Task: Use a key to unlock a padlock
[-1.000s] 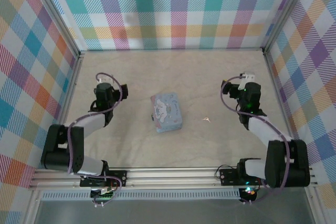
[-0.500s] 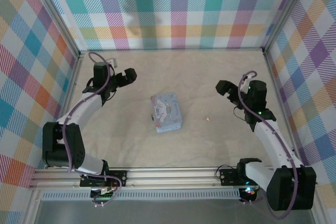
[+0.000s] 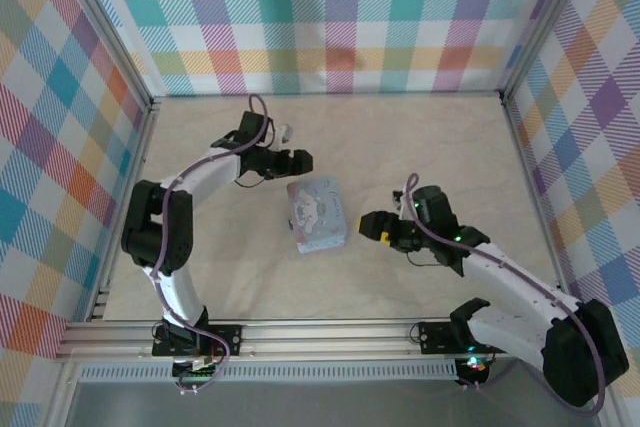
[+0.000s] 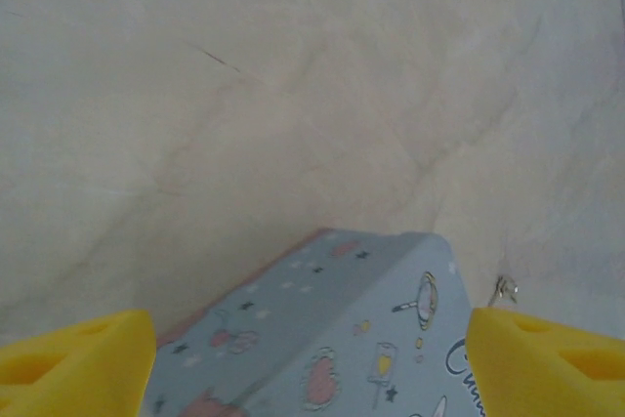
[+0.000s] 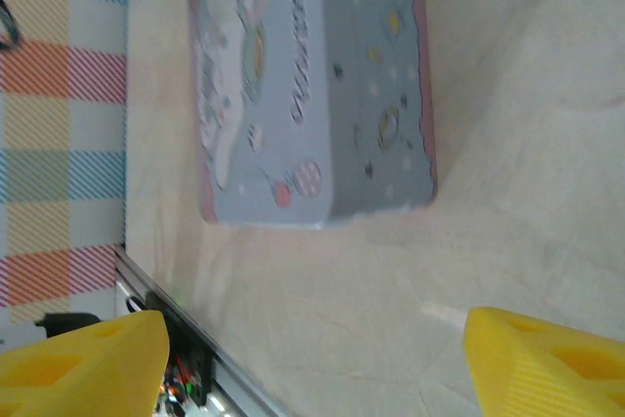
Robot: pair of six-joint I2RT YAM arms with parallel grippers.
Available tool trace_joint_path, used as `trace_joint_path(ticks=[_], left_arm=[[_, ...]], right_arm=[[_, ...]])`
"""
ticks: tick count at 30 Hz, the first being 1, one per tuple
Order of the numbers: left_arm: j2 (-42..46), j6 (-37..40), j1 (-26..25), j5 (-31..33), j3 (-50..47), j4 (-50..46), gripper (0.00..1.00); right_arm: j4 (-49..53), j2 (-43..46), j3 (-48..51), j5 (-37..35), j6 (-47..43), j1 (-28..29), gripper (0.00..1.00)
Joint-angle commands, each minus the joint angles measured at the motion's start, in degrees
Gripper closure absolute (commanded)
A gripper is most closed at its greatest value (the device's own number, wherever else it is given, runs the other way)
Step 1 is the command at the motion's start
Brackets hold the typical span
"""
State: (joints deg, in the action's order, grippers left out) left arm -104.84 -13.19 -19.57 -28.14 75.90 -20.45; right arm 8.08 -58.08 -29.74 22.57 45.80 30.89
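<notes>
Padlock (image 3: 291, 223), a tiny dark metal lock, is what I take the fleck against the left side of the light-blue cartoon-printed box (image 3: 320, 212) to be, toward the box's near end. On the left wrist feed the speck (image 4: 503, 289) on the pale counter (image 3: 430, 137) just beside the box wall looks to be the key. The lock is too small for me to read its long axis or which way the keyhole faces.

My left gripper (image 3: 298, 159) hovers at the box's far end, yellow fingers (image 4: 68, 368) spread wide with nothing between them. The lock lies nearward of it along the box's left side, so this is the closer arm. The right gripper (image 3: 372, 228) hangs just right of the box, also wide open and empty, with the box between it and the lock.

A faint whitish sliver (image 5: 441, 315) on the counter to the right of the box may be the thin pale key. It seems to lie slantwise, but I cannot tell which end is the bit.
</notes>
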Motion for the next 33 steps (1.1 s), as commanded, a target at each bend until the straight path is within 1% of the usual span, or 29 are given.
trace_joint_path(ticks=[1, 5, 9, 12, 15, 18, 22, 27, 30, 33], left_arm=[[-2.3, 3.6, -1.4, -1.7, 3.8, -6.0, 0.18], [-3.4, 4.2, -2.0, -1.6, 4.0, -7.3, 0.23], [-1.4, 3.9, -2.4, -1.7, 0.9, -5.9, 0.23], [0.5, 3.8, -2.5, -1.5, -0.9, -5.5, 0.23], [2.4, 3.7, -2.5, -1.4, -3.0, -4.9, 0.25], [4.1, 3.4, -2.5, -0.9, -5.1, -4.3, 0.26], [7.2, 2.1, -2.5, 0.2, -8.8, -2.6, 0.26], [11.7, -0.2, -2.5, 1.7, -14.1, -0.1, 0.27], [14.5, -1.5, -2.5, 3.6, -17.3, 0.8, 0.29], [16.9, -3.4, -2.5, 5.4, -20.4, 1.8, 0.36]], right_arm=[[-4.7, -2.3, 0.5, -1.8, 3.6, 4.2, 0.21], [-10.2, -7.1, 1.0, -2.0, 6.2, 8.0, 0.22], [-16.1, -13.2, -0.2, -1.4, 8.1, 11.1, 0.22], [-18.7, -17.2, -2.1, -1.1, 8.9, 12.2, 0.23], [-20.9, -19.9, -3.4, -1.3, 9.6, 12.3, 0.24], [-21.5, -21.4, -4.7, -3.2, 10.1, 12.3, 0.25], [-21.3, -23.3, -6.6, -5.8, 9.8, 12.1, 0.26], [-20.5, -26.3, -9.8, -6.7, 8.7, 10.8, 0.27], [-19.7, -28.9, -12.6, -6.6, 7.7, 9.7, 0.3], [-17.4, -32.1, -16.8, -6.5, 6.0, 9.1, 0.34]])
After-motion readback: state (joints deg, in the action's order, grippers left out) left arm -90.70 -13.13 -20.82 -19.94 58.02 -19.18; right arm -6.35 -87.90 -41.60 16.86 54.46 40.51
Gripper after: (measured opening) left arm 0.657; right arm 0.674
